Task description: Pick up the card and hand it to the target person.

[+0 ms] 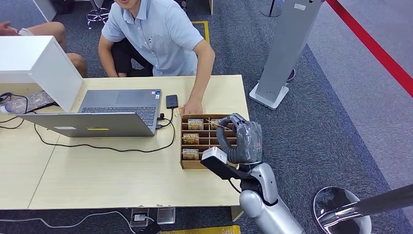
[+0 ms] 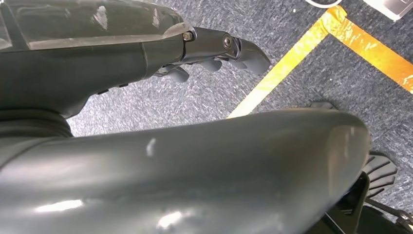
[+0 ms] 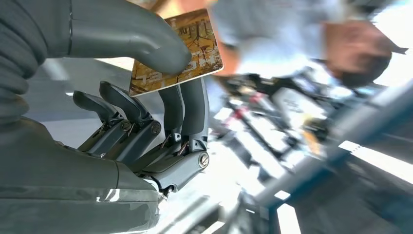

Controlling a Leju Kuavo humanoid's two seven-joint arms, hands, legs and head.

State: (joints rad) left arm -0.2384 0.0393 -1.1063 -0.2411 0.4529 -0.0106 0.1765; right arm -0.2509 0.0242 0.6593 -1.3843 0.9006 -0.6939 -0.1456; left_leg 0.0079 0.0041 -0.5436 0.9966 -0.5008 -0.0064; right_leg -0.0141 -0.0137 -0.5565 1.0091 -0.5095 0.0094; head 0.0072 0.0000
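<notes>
- Currently: wooden card box point(image 1: 185, 146) on the tan table point(image 1: 112, 180), split into compartments; patterned cards stand upright in several slots of its left column.
- Right hand point(image 1: 243, 141) above the box, thumb point(image 3: 146, 41) and fingers point(image 3: 187, 105) pinching a card point(image 3: 199, 53).
- Card: flat rectangle, gold-brown printed pattern, glossy; long axis runs across the fingertips.
- Left hand point(image 2: 214, 53): hangs over grey carpet, fingers curled, holding nothing.
- Person's hand point(image 1: 191, 108) rests at the box's far edge.

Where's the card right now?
The card is pinched in the right hand, raised over the right end of the card box, just in front of the person.
</notes>
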